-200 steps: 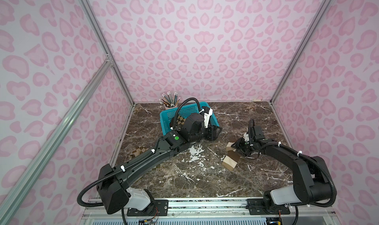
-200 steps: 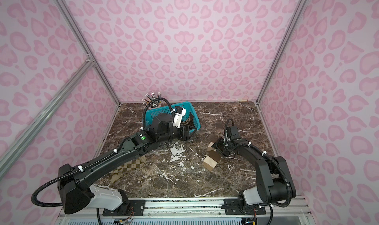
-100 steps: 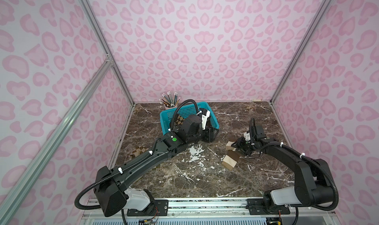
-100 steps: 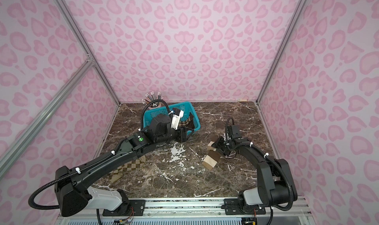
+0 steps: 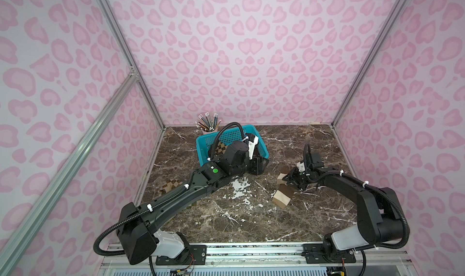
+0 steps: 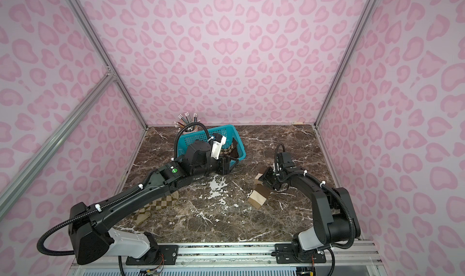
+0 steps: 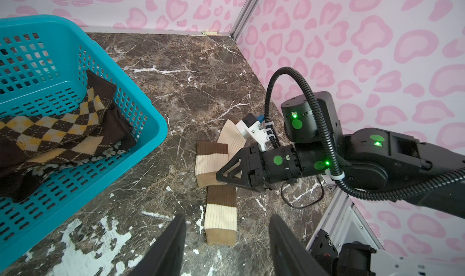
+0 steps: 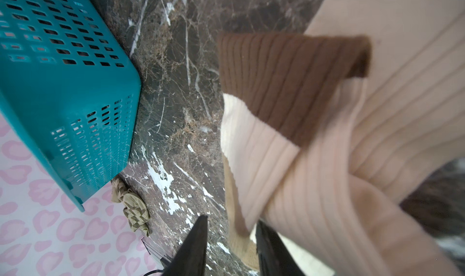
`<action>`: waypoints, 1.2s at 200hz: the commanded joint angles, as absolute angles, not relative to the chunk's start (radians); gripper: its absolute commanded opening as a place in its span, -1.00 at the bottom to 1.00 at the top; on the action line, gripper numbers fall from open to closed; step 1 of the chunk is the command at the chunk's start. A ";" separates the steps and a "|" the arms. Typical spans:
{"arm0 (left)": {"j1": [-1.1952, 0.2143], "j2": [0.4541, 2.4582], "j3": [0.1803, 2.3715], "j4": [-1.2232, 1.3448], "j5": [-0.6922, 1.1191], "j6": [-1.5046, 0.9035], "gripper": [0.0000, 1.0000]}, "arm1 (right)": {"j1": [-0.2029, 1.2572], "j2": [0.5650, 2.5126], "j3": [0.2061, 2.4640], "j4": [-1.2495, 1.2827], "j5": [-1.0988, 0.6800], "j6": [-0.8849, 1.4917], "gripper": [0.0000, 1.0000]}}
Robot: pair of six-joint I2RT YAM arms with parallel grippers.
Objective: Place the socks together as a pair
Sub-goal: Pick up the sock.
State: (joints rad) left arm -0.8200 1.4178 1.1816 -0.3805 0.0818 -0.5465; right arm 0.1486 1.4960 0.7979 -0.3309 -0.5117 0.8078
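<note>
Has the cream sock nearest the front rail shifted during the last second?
No. Judged against the white patch on the marble table, the cream sock lies at the same spot and the same angle as before.

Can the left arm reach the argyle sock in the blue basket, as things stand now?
Probably yes. The left pincer is open beside the basket, and the argyle sock lies uncovered on top inside; only the basket's wall stands between.

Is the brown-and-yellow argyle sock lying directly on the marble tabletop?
No, the left wrist view shows the argyle sock lying inside the teal basket, off the marble.
</note>
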 commanded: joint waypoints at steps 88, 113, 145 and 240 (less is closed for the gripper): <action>-0.814 1.412 1.171 -0.375 0.072 -0.528 0.11 | 0.143 1.438 0.855 -0.396 -0.546 0.780 -1.00; -0.814 1.411 1.168 -0.375 0.079 -0.526 0.11 | 0.103 1.378 0.888 -0.429 -0.586 0.779 -1.00; -0.814 1.423 1.180 -0.370 0.093 -0.521 0.11 | 0.003 1.348 0.998 -0.484 -0.637 0.745 -1.00; -0.813 1.451 1.223 -0.384 0.105 -0.514 0.09 | -0.181 1.532 1.517 -0.673 -0.701 0.552 -1.00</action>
